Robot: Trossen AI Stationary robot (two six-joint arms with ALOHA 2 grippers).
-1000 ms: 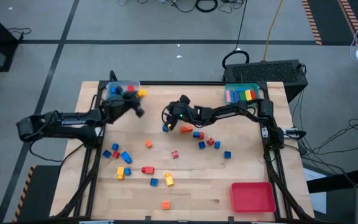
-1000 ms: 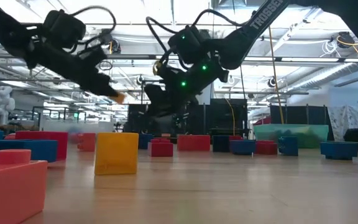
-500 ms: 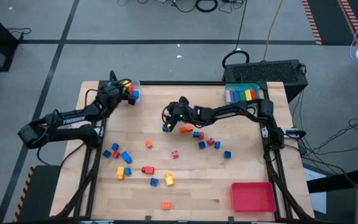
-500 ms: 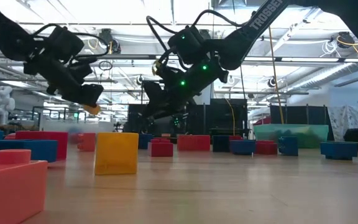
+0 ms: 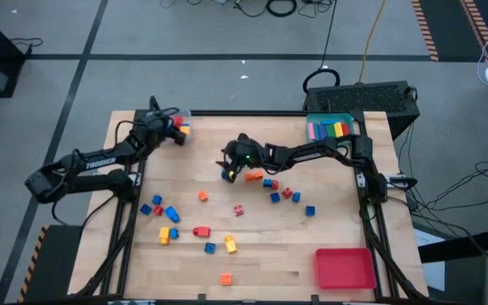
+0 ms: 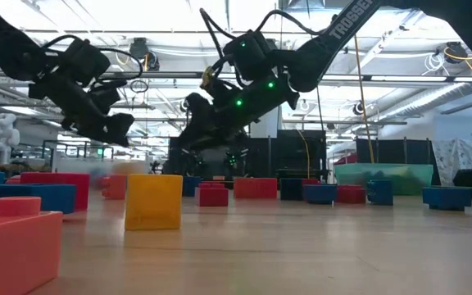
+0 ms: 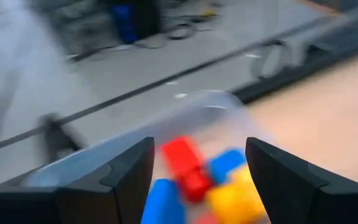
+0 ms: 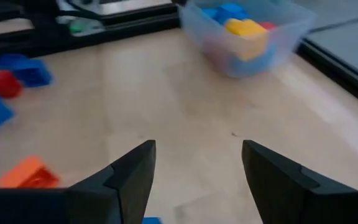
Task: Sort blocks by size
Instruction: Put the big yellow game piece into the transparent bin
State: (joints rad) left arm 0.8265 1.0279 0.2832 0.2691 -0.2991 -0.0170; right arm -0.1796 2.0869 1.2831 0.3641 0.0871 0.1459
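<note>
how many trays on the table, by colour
clear tray: 1
teal tray: 1
red tray: 1
total: 3

Light wooden counter (image 5: 329,212), clear tray (image 5: 179,124) of blocks at far left corner, teal tray (image 5: 329,128) at far right, red tray (image 5: 344,268) near right corner, loose blocks (image 5: 202,230) scattered mid-surface.
</note>
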